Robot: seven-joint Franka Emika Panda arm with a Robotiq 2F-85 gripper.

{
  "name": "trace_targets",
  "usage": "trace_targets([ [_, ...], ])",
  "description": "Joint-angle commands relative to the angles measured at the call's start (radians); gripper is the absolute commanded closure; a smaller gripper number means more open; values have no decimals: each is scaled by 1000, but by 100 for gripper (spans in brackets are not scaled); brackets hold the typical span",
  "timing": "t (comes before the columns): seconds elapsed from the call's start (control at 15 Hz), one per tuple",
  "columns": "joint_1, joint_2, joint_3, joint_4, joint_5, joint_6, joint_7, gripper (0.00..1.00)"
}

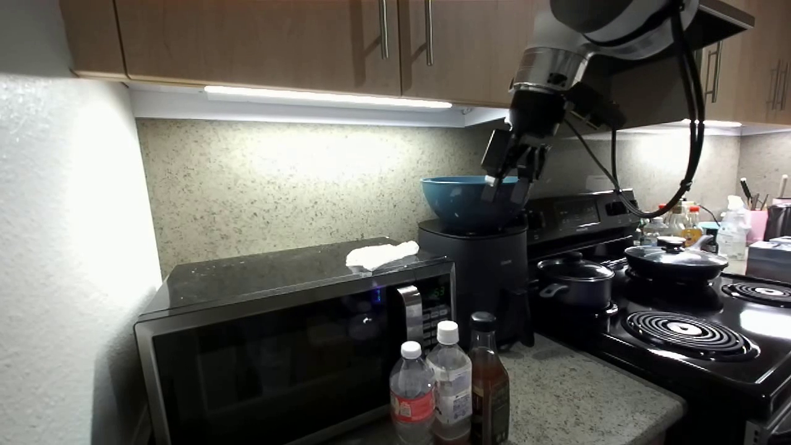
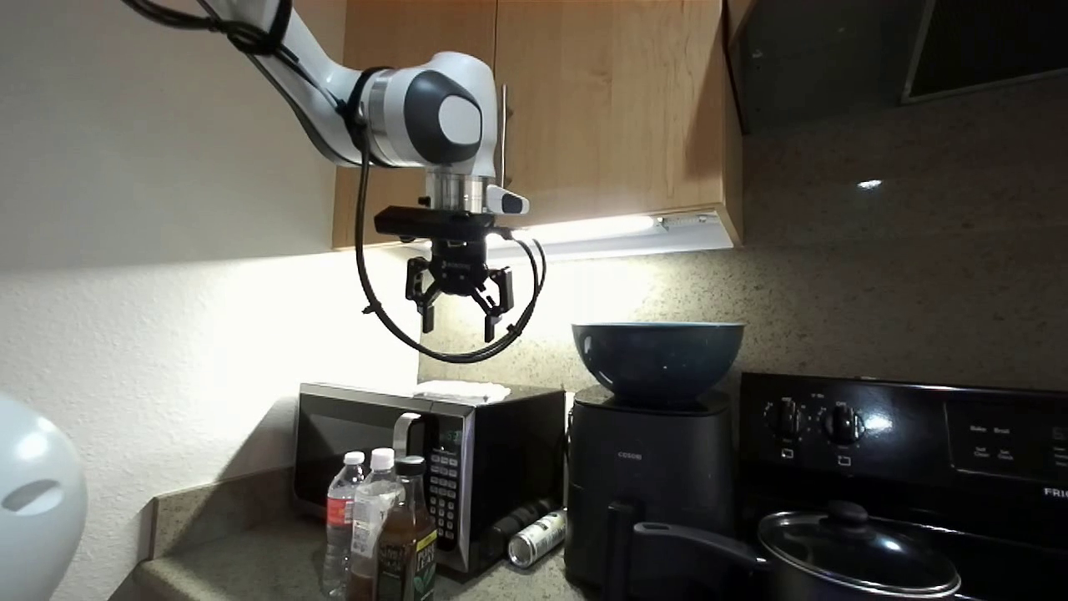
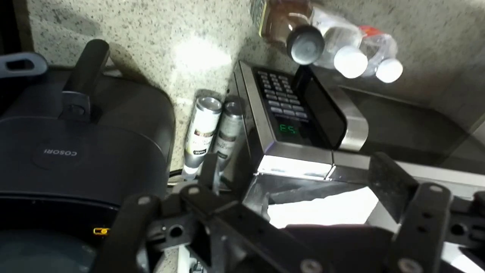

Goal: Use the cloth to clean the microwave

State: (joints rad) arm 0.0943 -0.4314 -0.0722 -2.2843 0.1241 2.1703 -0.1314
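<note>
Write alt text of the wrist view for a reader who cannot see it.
Looking down past the open tool: a microwave with a white cloth on top. Three bottles stand near its front; a cylindrical container lies between it and a black COSORI appliance.

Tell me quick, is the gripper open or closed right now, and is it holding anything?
Gripper: open, holding nothing; the cloth lies on top of the microwave.

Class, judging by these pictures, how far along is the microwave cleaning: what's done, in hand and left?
Done: the cloth lies on top of the microwave, but no wiping can be confirmed. In hand: nothing; the gripper hangs open, clear of the cloth. Left: probably grasping the cloth, then wiping.
</note>
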Motion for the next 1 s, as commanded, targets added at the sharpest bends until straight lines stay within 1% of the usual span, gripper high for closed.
trace_targets([
  [0.0, -63, 48, 79, 27, -101, 61, 135, 0],
  [0.07, -35, 38, 51, 20, -46, 38, 72, 0],
  [0.2, -49, 49, 69, 25, -75, 43, 107, 0],
  [0.33, -52, 49, 69, 26, -78, 44, 109, 0],
  [0.4, -43, 63, 70, 36, -65, 48, 98, 0],
  [0.47, -35, 90, 76, 56, -59, 54, 103, 0],
  [0.6, 0, 136, 72, 91, 0, 68, 68, 0],
  [0.8, 25, 210, 77, 153, 71, 100, 60, 0],
  [0.93, 24, 260, 93, 189, 72, 141, 87, 0],
])
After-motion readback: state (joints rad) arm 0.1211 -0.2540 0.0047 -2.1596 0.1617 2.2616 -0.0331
